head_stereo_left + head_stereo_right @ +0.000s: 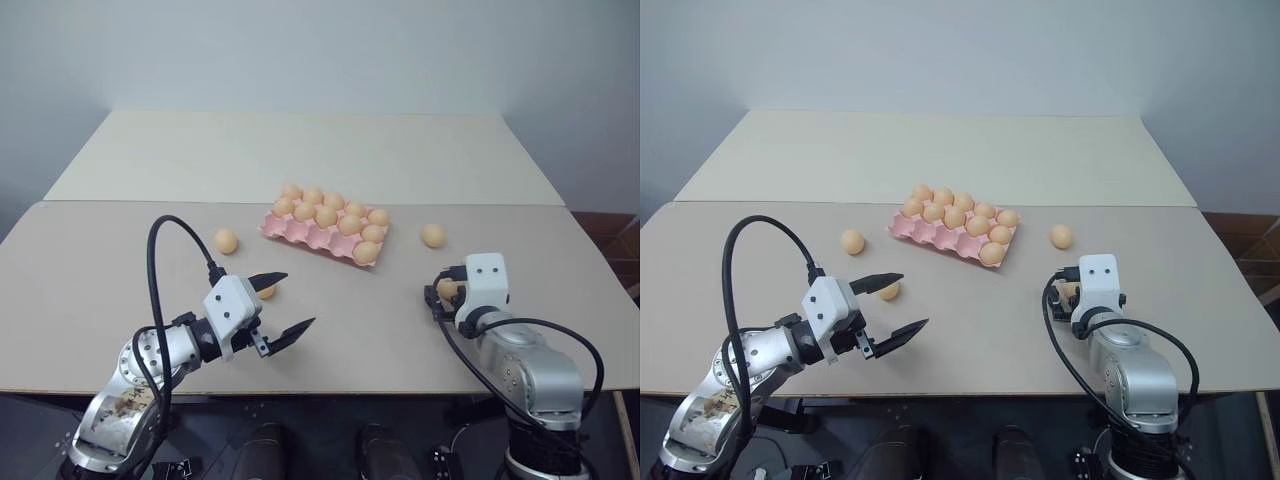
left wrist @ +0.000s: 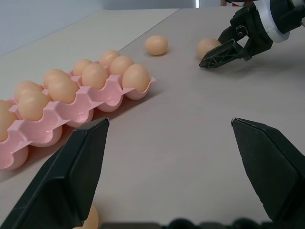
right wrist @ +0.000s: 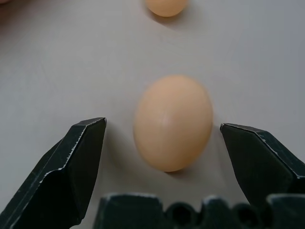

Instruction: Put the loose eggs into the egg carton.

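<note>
The pink egg carton [image 1: 300, 233] lies mid-table with several eggs in its far rows and empty cups along its near row. One loose egg [image 3: 172, 121] rests on the table between the fingers of my right gripper [image 1: 443, 293], which is open around it without touching. A second loose egg [image 1: 433, 235] lies just beyond, to the right of the carton. A third [image 1: 227, 241] sits left of the carton. Another [image 1: 267, 291] lies beside the far finger of my left gripper [image 1: 298, 300], which hovers open and empty in front of the carton.
The beige table [image 1: 120, 290] has a seam [image 1: 150, 202] running across behind the carton, with a second tabletop beyond it. A black cable [image 1: 155, 270] loops above my left arm. The table's front edge is close under both arms.
</note>
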